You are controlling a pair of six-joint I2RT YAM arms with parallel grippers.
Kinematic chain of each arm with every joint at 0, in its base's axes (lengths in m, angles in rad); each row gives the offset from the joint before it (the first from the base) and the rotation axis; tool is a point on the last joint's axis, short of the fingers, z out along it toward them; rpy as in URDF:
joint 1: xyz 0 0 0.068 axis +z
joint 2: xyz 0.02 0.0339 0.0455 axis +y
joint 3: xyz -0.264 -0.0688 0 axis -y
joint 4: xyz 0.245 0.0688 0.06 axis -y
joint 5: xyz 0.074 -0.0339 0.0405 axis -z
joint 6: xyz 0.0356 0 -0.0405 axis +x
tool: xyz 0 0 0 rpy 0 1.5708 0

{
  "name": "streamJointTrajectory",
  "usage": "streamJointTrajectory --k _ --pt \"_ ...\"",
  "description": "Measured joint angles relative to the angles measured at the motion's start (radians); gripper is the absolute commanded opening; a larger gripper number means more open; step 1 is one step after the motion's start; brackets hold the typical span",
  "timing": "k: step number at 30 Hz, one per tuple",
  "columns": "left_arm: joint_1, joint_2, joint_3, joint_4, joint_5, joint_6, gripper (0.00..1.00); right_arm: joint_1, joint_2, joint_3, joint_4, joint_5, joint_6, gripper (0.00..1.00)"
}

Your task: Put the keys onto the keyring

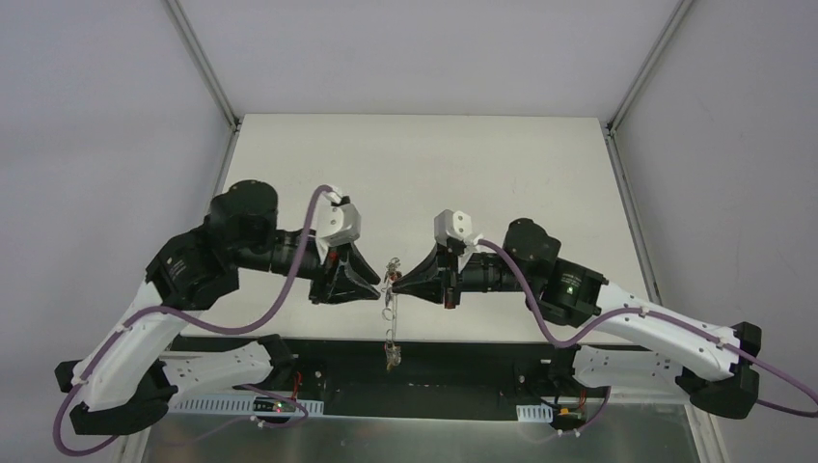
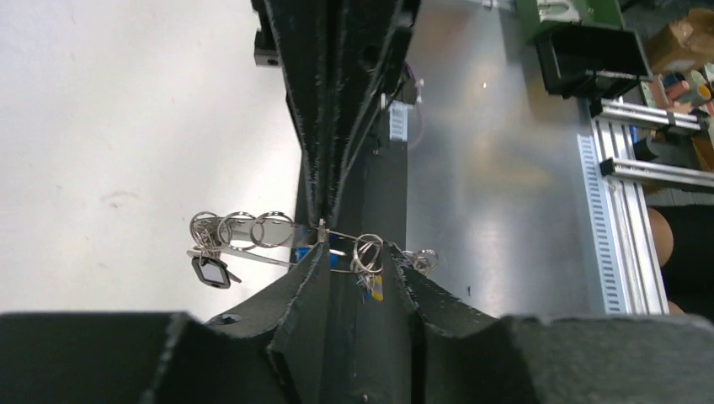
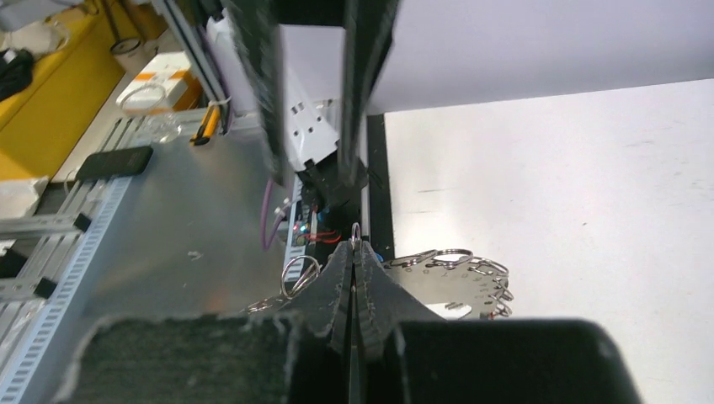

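The keyring [image 1: 390, 278] hangs in the air between my two gripper tips, and a chain of rings and keys [image 1: 391, 352] dangles below it. My right gripper [image 3: 354, 246] is shut on the keyring wire, a small loop [image 3: 355, 229] of which pokes out past its tips. My left gripper [image 2: 356, 247] has its fingertips a little apart. The wire [image 2: 343, 236] runs across them, and a ring with a blue and yellow key [image 2: 375, 288] hangs in the gap. Several small rings [image 2: 242, 229] and a black tag [image 2: 210, 271] hang to the left of it. In the top view the left gripper [image 1: 379, 287] and right gripper [image 1: 396, 283] nearly touch.
The grippers meet above the near edge of the white table [image 1: 415, 183]. A black strip [image 1: 434, 371] and a metal plate [image 2: 505, 185] lie just beyond that edge. A flat silvery numbered plate [image 3: 455, 288] hangs with the rings.
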Motion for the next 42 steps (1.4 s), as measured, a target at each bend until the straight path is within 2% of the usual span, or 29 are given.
streamJointTrajectory --k 7,16,24,34,42 --pt "0.0 -0.112 -0.021 0.19 0.004 -0.028 0.33 0.013 -0.087 -0.115 0.187 0.111 0.033 0.0" --pt "0.0 -0.08 -0.055 0.32 0.005 -0.035 0.33 0.015 -0.143 -0.216 0.472 0.17 0.036 0.0" --pt "0.0 -0.111 -0.131 0.425 -0.022 -0.058 0.34 0.017 -0.142 -0.217 0.597 0.154 0.029 0.0" --pt "0.0 -0.222 -0.253 0.651 -0.047 -0.079 0.37 0.019 -0.142 -0.206 0.69 0.103 0.075 0.0" --pt "0.0 -0.218 -0.323 0.876 -0.042 -0.125 0.38 0.02 -0.135 -0.273 0.971 0.098 0.105 0.0"
